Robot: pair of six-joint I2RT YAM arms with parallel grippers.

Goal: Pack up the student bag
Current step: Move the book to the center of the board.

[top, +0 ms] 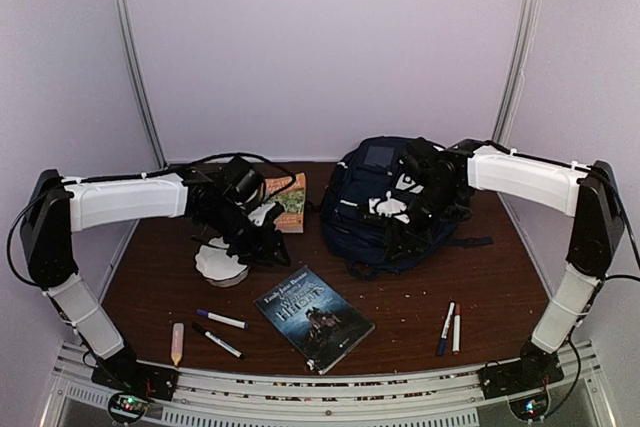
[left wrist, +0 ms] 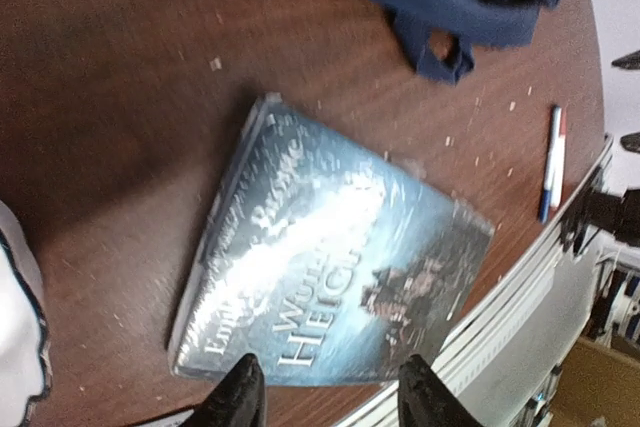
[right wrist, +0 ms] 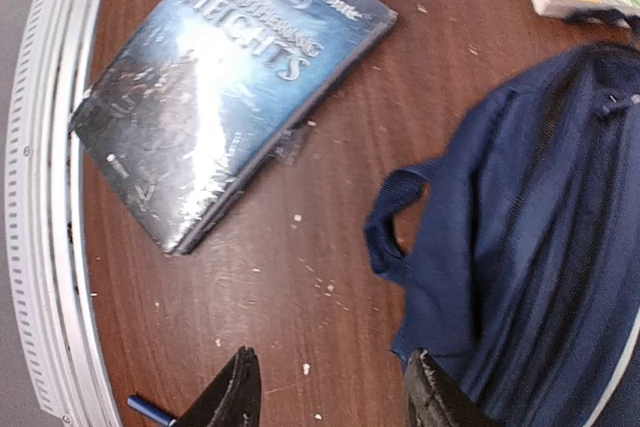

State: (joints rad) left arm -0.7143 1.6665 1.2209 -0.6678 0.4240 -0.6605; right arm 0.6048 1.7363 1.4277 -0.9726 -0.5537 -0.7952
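Observation:
The student bag (top: 385,197), navy-blue with white patches, lies at the back right of the table; its fabric and carry loop (right wrist: 385,237) fill the right side of the right wrist view. My right gripper (right wrist: 330,372) hovers open over bare wood at the bag's edge, one finger (right wrist: 430,392) beside the fabric, holding nothing. In the top view it (top: 400,222) hangs over the bag's front. A blue "Wuthering Heights" book (top: 313,317) lies flat at front centre. My left gripper (left wrist: 330,377) stands open by the book's (left wrist: 320,267) back left edge, empty.
An orange-green book (top: 291,202) lies behind the left arm. A white round thing (top: 220,265) sits under the left wrist. Two markers (top: 222,319) and a pink stick (top: 177,343) lie front left; two pens (top: 450,327) front right. The metal rail (top: 320,387) borders the front edge.

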